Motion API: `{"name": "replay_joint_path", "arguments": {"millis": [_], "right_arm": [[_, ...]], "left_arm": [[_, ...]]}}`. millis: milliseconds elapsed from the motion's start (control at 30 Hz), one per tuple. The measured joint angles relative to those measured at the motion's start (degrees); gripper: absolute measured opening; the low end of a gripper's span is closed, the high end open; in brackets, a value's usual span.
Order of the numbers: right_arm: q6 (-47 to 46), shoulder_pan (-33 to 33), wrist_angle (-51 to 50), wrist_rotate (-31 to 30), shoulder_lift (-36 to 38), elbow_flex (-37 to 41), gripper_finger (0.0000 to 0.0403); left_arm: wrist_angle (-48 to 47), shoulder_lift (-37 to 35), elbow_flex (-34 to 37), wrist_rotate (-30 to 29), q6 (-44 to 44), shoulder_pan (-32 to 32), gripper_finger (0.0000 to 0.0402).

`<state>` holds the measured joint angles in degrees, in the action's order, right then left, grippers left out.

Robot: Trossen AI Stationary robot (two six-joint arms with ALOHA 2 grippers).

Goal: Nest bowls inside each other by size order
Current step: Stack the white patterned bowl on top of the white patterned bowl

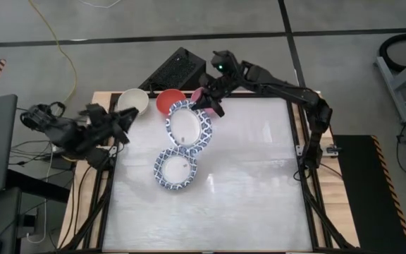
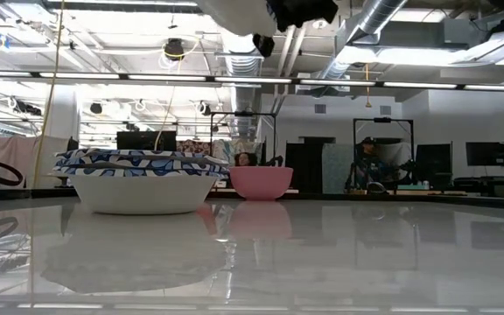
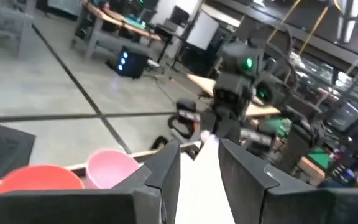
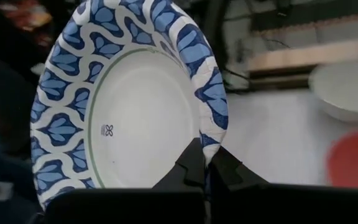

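While reaching in from the table's far right corner with its elbow bent, the right arm is holding its right gripper (image 1: 210, 104) over the far middle of the table (image 1: 259, 183), its fingers clamped together on the rim of a blue-and-white patterned bowl (image 4: 129, 99). In the right wrist view that bowl is standing nearly on edge, its white centre facing the camera. From above, it is overlapping a second patterned bowl (image 1: 177, 168) lying nearer the front. A red bowl (image 1: 169, 101) is sitting just beside the held one, a pink bowl (image 2: 261, 182) is peeking out beyond the gripper, and a cream-white bowl (image 1: 133, 101) is resting at the far left corner. Raised high at the left edge, the left arm is pointing its left gripper (image 1: 122, 121) toward the cream-white bowl, fingers (image 3: 244, 171) standing apart and holding nothing.
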<state>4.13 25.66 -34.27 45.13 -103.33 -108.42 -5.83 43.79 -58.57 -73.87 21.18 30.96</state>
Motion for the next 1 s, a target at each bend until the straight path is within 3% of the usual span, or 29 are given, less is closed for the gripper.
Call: {"name": "replay_joint_path", "arguments": {"millis": [167, 367, 433, 600, 667, 833, 1000], "right_arm": [[-3.5, -1.7, 0.7, 4.0, 0.0, 0.0, 0.0013], [-6.1, -8.4, 2.7, -0.3, 0.0, 0.0, 0.0013], [-6.1, -11.3, 6.2, -4.5, 0.0, 0.0, 0.0013], [-6.3, -17.0, 9.3, -22.9, 0.0, 0.0, 0.0013], [-7.5, -18.4, 9.5, -26.4, -0.4, 0.0, 0.0013], [-13.8, -19.6, 11.6, -27.3, -3.6, 0.0, 0.0013], [-17.0, -20.3, 9.5, -25.7, -8.3, 0.0, 0.0013]], "left_arm": [[-2.9, 0.1, 0.0, 9.9, 6.8, -0.6, 0.0098], [-11.7, -3.6, -5.9, 20.1, 6.3, -3.4, 0.0098], [-16.6, -4.3, -9.1, 20.9, 4.6, -4.8, 0.0098], [-26.1, -4.1, -19.8, 22.7, -4.0, -7.8, 0.0098], [-28.8, -3.1, -25.2, 22.7, -6.3, -8.4, 0.0098], [-39.2, 0.6, -36.8, 24.2, -6.5, -8.4, 0.0098], [-49.6, 5.0, -37.2, 22.1, -4.8, -8.4, 0.0098]]}}
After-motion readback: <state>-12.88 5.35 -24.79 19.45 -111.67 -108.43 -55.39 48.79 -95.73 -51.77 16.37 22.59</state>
